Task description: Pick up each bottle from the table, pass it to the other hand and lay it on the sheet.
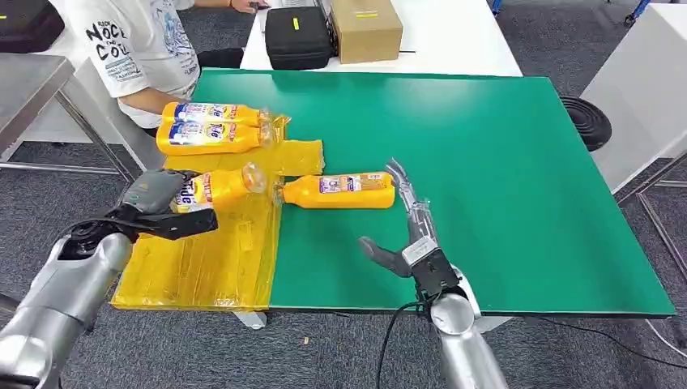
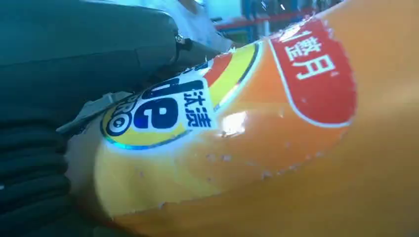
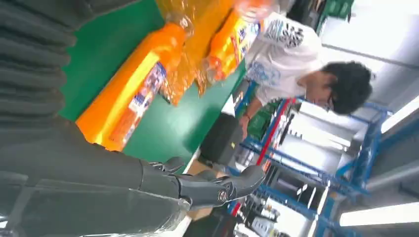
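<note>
Nearest the camera: left hand [image 1: 162,203] with fingers wrapped around a yellow bottle [image 1: 212,188], grey thumb and dark fingers across its base end; the left wrist view has the label pressed right against the palm. Held bottle lies about level, cap end toward the desk's middle, low over the yellow sheet [image 1: 202,267]; cannot tell whether it touches the sheet.

Two bottles [image 1: 206,128] already lie side by side at the sheet's far end. One more bottle [image 1: 339,190] lies on the green desk [image 1: 502,178], cap just beside the sheet's edge.

Right hand [image 1: 409,235] is released, fingers spread, holding nothing; fingertips [image 1: 399,174] sit high above that bottle's base end, palm facing it, arm coming up from the near edge.

Judgement: laying-down step for the third bottle. Next move calls for lowering it flat onto bare sheet, clear of the pair, then letting go. After that the right hand closes on the last bottle
</note>
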Motion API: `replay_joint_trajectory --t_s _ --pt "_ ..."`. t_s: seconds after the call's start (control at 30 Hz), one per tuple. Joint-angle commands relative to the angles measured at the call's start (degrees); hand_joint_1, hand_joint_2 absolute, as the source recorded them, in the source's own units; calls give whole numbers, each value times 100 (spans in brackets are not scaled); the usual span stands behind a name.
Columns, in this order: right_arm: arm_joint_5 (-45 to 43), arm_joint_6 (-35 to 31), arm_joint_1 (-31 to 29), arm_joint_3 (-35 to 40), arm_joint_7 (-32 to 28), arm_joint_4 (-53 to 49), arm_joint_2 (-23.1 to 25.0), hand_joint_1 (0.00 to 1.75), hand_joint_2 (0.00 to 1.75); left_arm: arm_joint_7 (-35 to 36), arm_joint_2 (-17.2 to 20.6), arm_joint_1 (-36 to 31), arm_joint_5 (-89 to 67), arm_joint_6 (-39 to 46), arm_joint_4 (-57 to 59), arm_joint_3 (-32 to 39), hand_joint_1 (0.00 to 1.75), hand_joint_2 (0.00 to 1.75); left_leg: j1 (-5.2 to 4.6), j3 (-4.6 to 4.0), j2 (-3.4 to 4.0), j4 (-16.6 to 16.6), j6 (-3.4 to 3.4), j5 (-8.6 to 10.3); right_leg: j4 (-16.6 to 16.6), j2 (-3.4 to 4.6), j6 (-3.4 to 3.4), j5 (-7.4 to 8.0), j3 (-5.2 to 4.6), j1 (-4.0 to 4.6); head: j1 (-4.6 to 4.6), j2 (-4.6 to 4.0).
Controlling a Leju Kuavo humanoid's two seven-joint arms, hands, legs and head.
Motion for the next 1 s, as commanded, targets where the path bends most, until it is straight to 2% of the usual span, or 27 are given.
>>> replay_joint_trajectory --t_s 0.03,0.17,0.2,0.3,0.4,0.47,0.53,0.7,0.77,0.87,1.0 --pt "-81 25 153 -329 -26 41 -16 0 175 34 -275 -1225 -164 -96 2307 -1698 175 175 -2 30 -7 -6 2 -8 -4 -14 -9 -13 34 1 -2 0" --pt "-128 12 145 -378 -48 109 -14 0 175 -56 -379 -1315 -102 -231 2548 -1927 175 175 -2 58 -17 -3 4 -20 0 -24 -15 -30 63 3 -2 0" --pt "-135 15 138 -382 -51 132 -15 0 175 -83 -400 -1341 -83 -287 2594 -1975 175 175 0 33 -11 -1 3 -11 -1 -14 -9 -18 36 3 -4 0" --pt "-149 21 113 -369 -58 268 -32 0 175 -138 -452 -1394 14 -422 2685 -2070 175 175 -1 46 -7 1 6 -17 -1 -12 -10 -22 49 4 -4 0" --pt "-163 4 42 -406 -56 461 -44 0 175 -121 -505 -1428 34 -446 2723 -2136 175 175 2 17 0 -2 2 -5 -4 -1 -6 -7 18 4 -2 0" --pt "-163 4 42 -406 -56 461 -44 0 175 -121 -505 -1428 34 -446 2723 -2136 175 175 1 41 -4 2 5 -16 -2 -9 -10 -19 46 5 -4 0" --pt "-178 -40 -18 -444 -35 598 -38 0 175 -109 -536 -1437 90 -495 2779 -2173 175 175 2 13 0 -2 1 -4 -4 -1 -6 -6 16 4 -2 0" --pt "-260 -110 -452 -603 50 1309 -10 0 175 47 -828 -1430 161 -418 2996 -2261 175 175 1 36 3 -2 4 -12 -5 -1 -9 -12 41 5 -4 0" --pt "-272 -124 -474 -623 44 1411 -10 0 175 64 -856 -1419 170 -395 3016 -2274 175 175 0 19 2 -3 3 -5 -5 2 -5 -5 23 2 -4 0" --pt "-291 -141 -460 -633 24 1477 -2 0 175 67 -835 -1422 176 -369 3031 -2279 175 175 0 43 -1 0 6 -16 -4 -6 -10 -17 51 4 -2 0" --pt "-290 -144 -518 -620 20 1629 25 0 175 67 -828 -1381 173 -345 3047 -2299 150 175 0 24 7 -2 2 -9 -2 7 -7 -8 28 3 -4 0"
